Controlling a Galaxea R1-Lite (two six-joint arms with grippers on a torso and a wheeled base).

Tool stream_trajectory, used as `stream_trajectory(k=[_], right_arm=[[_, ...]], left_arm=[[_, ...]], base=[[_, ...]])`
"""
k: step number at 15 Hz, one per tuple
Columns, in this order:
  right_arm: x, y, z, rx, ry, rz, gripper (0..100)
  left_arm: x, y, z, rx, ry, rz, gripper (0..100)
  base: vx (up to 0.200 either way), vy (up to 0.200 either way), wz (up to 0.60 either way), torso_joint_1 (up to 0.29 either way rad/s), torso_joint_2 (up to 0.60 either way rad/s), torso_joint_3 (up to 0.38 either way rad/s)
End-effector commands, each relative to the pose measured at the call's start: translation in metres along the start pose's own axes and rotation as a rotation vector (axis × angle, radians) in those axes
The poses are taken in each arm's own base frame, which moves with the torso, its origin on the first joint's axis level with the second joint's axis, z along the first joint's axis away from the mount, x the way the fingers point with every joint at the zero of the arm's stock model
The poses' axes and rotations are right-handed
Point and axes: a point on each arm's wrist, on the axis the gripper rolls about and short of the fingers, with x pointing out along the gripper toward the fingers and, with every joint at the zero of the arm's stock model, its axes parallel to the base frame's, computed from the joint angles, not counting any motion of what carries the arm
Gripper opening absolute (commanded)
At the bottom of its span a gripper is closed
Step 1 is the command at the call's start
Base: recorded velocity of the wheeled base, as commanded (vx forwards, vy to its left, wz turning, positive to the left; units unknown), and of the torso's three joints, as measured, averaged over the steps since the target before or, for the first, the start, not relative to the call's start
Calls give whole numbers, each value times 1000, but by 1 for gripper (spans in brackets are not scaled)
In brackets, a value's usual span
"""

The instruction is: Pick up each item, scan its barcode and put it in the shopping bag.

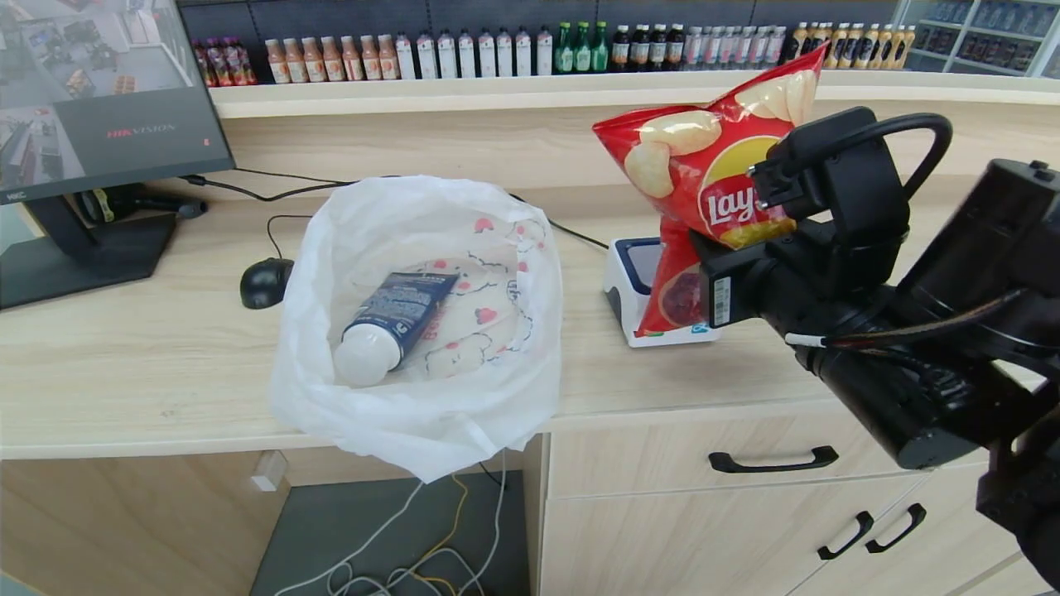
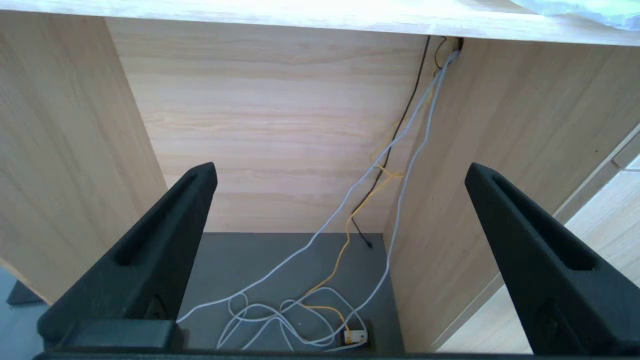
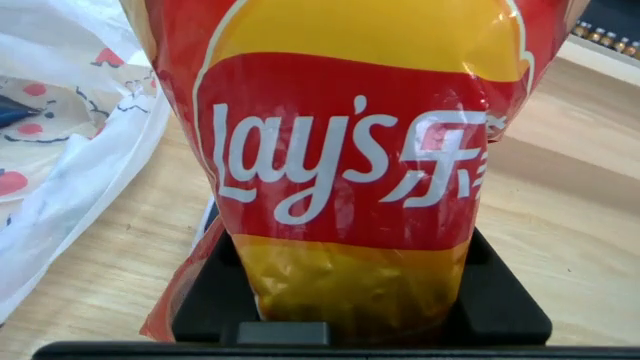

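My right gripper is shut on a red bag of chips, held upright in the air just over the white barcode scanner on the counter. The chip bag fills the right wrist view between the black fingers. A white shopping bag stands open on the counter to the left of the scanner, with a dark blue tube with a white cap lying inside. My left gripper hangs open below the counter, in front of a wooden recess with loose cables.
A monitor and a black mouse sit at the counter's left, with cables running behind the bag. Rows of bottles line the shelf at the back. Drawers with black handles are under the counter on the right.
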Motion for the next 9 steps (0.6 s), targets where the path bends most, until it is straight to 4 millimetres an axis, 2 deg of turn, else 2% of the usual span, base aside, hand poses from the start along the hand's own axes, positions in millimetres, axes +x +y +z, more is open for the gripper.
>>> stream_trajectory(k=[1,9], right_arm=[[3,-3,-4,0,10,-15,0],[13,4,-14,56,41,-19,0]], left_arm=[[0,0,0,0,-1,0,100],[0,0,0,0,-1,0,100]], base=[[0,0,0,0,0,0],[0,0,0,0,0,0]])
